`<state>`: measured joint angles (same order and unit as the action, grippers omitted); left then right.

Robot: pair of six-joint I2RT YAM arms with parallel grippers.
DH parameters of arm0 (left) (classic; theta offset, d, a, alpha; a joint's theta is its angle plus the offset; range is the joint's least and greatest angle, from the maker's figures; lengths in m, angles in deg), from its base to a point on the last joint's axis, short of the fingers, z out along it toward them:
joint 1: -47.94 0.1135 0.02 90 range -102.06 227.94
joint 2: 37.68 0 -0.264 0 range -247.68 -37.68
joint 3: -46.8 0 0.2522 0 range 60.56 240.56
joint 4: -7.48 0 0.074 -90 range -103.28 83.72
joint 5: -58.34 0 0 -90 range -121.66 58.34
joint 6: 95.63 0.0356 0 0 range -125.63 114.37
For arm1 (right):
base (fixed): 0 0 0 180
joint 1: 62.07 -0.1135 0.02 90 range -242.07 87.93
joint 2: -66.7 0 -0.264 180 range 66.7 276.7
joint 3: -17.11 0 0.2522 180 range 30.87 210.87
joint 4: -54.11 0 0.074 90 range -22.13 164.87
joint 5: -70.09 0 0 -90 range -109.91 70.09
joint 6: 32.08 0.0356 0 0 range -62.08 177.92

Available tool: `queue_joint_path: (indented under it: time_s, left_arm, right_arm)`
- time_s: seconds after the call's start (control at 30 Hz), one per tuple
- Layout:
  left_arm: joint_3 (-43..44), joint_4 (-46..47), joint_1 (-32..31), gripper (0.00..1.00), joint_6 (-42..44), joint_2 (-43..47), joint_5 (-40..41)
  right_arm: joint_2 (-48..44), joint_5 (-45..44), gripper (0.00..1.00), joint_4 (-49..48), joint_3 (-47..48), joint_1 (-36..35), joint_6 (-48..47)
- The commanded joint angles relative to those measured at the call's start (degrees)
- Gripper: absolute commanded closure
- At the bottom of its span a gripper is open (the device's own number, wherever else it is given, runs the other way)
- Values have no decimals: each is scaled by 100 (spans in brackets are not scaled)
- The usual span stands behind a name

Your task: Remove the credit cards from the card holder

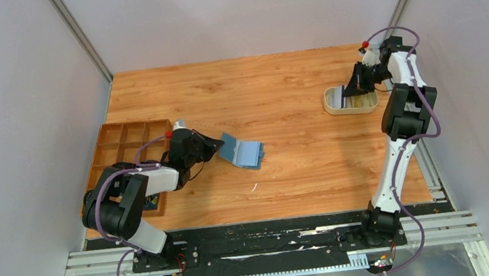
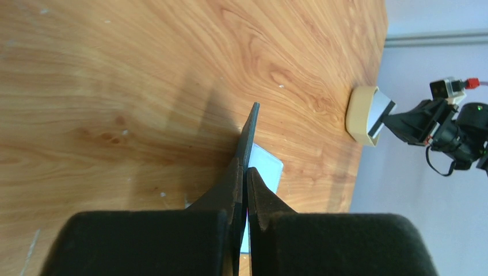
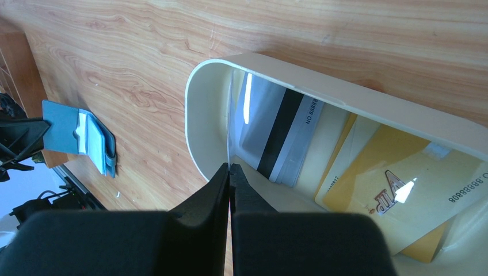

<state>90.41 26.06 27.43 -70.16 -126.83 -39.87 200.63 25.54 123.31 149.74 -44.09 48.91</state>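
Note:
The blue card holder [image 1: 243, 153] lies open on the table, one flap raised. My left gripper [image 1: 216, 143] is shut on that raised flap; in the left wrist view [image 2: 244, 169] the flap [image 2: 248, 135] shows edge-on between the jaws. My right gripper [image 1: 351, 91] is over the cream oval dish [image 1: 333, 102] and is shut on a thin whitish card, seen edge-on [image 3: 229, 123] in the right wrist view [image 3: 229, 167]. In the dish lie a whitish card with a black stripe [image 3: 276, 138] and yellow cards [image 3: 391, 190]. The holder also shows in the right wrist view [image 3: 80, 135].
A brown wooden compartment tray [image 1: 123, 149] stands at the table's left edge, behind my left arm. The cream dish [image 2: 359, 115] sits near the right edge, close to the right arm's upright links. Grey walls close in both sides.

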Motion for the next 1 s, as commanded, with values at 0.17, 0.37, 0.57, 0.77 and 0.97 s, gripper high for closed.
queue_joint_path:
  time_s: [0.17,0.37,0.57,0.77,0.97]
  left_arm:
    - [-518,179,-67,99,-401,222,767]
    - [-592,183,-67,69,-366,253,804]
    - [-26,-892,-58,48,492,532,1234]
    - [1250,-2716,-37,2,1886,772,1818]
    - [2071,-3599,48,0,3265,1045,1553]
  right_arm:
    - [316,-326,77,405,549,-243,-16]
    - [409,-646,69,641,875,-353,-29]
    - [110,-761,67,547,1036,-419,166]
    - [-764,-819,65,-225,824,-546,754]
    - [-2342,-1176,61,-2484,-1061,-1127,2194]
